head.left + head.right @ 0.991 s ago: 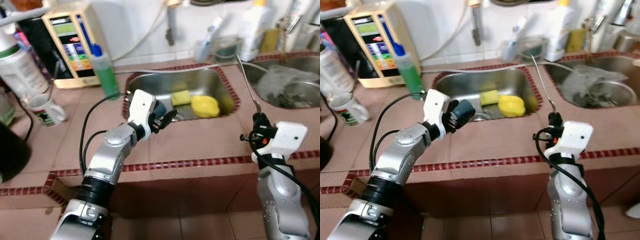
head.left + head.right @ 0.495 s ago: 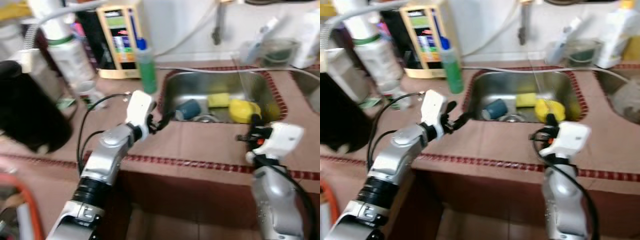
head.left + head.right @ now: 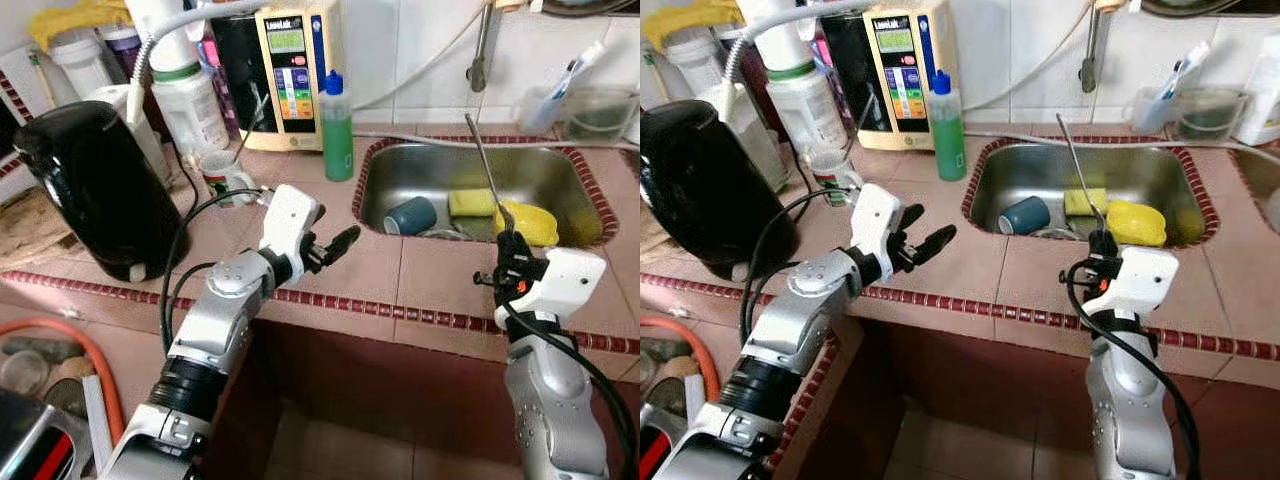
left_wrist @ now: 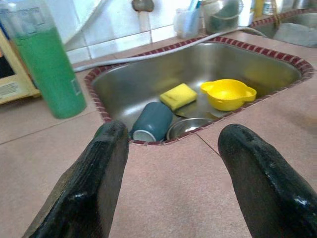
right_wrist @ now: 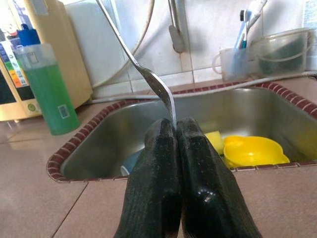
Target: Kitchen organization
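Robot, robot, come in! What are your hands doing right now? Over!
Right gripper shut on fork, held upright before sink. Left gripper open over counter. Cup, sponge, yellow bowl in sink.

Bright, even indoor light across the head views; both sharp, no motion blur. Mild wide-angle bend toward the edges. Soft glare on the steel sink point(image 3: 480, 175) walls and on the black kettle point(image 3: 85, 180). Faint, diffuse shadow under the left arm on the tiled surface point(image 3: 420, 280). Left wrist view: sink in focus, the left tool's fingers point(image 4: 94, 183) close, soft-edged, glossy with small highlights. Right wrist view: right tool's fingers point(image 5: 163, 183) slightly soft, sheen on top; wall behind washed pale, the fork point(image 5: 148, 74) catching light.
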You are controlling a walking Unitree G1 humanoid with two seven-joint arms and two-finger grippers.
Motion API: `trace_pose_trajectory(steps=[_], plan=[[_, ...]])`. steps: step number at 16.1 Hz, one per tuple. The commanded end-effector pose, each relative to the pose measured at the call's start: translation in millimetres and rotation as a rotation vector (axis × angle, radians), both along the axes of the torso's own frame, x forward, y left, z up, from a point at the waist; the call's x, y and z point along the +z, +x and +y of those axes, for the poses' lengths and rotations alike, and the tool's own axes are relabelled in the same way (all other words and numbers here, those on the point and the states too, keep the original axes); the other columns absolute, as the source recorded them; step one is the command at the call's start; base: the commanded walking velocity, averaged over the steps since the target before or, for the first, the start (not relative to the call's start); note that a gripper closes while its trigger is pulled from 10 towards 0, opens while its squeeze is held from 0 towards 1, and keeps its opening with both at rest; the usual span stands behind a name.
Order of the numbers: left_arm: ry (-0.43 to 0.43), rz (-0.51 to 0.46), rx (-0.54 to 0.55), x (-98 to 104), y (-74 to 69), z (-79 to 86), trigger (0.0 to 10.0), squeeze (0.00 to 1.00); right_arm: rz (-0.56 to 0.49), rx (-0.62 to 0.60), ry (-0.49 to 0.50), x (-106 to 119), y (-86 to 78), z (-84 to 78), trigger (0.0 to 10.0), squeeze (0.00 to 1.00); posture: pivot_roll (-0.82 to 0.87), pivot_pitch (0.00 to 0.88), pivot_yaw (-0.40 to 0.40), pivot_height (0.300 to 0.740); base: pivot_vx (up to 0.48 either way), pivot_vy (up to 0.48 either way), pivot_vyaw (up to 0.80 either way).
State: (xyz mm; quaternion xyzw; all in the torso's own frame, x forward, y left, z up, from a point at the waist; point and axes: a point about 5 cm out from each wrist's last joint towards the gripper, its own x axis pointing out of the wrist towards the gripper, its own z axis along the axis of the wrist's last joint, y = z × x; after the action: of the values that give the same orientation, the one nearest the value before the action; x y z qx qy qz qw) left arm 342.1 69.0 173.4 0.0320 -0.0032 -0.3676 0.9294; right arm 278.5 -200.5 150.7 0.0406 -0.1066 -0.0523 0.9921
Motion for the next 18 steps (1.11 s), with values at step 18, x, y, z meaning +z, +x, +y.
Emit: trace_pose_trajectory(steps=[18], plan=[[0.026, 0.002, -0.04, -2.9, -3.7, -3.6, 10.0, 0.0, -0.024, 0.018, 0.009, 3.7, 0.1, 3.3, 10.0, 0.0, -0.17, 0.022, 0.146, 0.74, 0.0, -0.347, 0.0]])
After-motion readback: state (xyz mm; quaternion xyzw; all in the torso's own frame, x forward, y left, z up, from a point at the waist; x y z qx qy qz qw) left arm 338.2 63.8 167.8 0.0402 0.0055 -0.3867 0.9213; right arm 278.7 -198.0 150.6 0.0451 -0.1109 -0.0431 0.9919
